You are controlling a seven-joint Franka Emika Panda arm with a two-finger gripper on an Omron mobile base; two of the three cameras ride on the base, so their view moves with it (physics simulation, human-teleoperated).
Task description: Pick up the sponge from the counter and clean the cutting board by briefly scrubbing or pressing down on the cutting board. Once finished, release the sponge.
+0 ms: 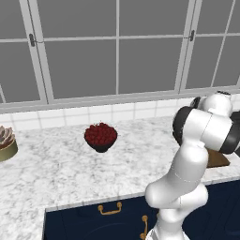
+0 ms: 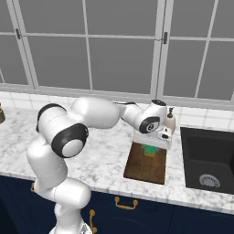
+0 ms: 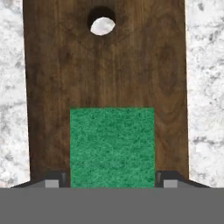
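Note:
The green-topped sponge (image 3: 112,146) sits between the two fingertips of my gripper (image 3: 112,179), which is open around it. It is over the dark brown cutting board (image 3: 109,65), whose hanging hole shows at the top of the hand view. From the right base view the gripper (image 2: 150,145) points down with the sponge (image 2: 149,150) low over the far half of the board (image 2: 146,168). Whether the sponge presses on the wood I cannot tell. The board lies on the marbled counter (image 2: 100,151). A corner of the board (image 1: 219,159) peeks out behind my arm.
A dark bowl of red fruit (image 1: 100,136) stands mid-counter to the left. A potted plant (image 1: 5,143) is at the far left edge. Right of the board lie a black sink (image 2: 208,157) and a soap bottle (image 2: 170,119). Windows rise behind.

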